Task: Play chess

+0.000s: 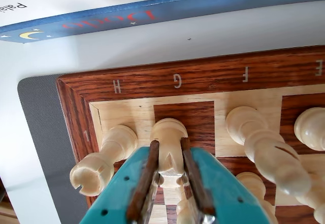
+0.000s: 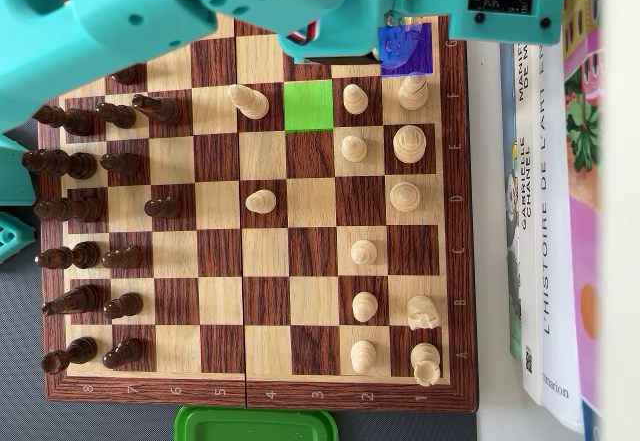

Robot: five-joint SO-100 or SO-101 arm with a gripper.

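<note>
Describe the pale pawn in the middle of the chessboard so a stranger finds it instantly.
In the overhead view, find the wooden chessboard, dark pieces left, pale right. Near its centre a short round-headed pale pawn stands alone on a dark square. The only other pale piece that far forward, higher in the picture, is taller.

Both pictures are brightly and evenly lit by soft daylight; hard shadows are hardly seen. In the wrist view the white table [image 1: 213,31] at the top is nearly washed out, and the gripper [image 1: 170,183] at the bottom is blurred by closeness; the pale pieces [image 1: 264,142] are slightly overexposed. In the overhead view the chessboard [image 2: 255,261] is sharp; the arm [image 2: 150,11] at the top is fairly sharp too.
</note>
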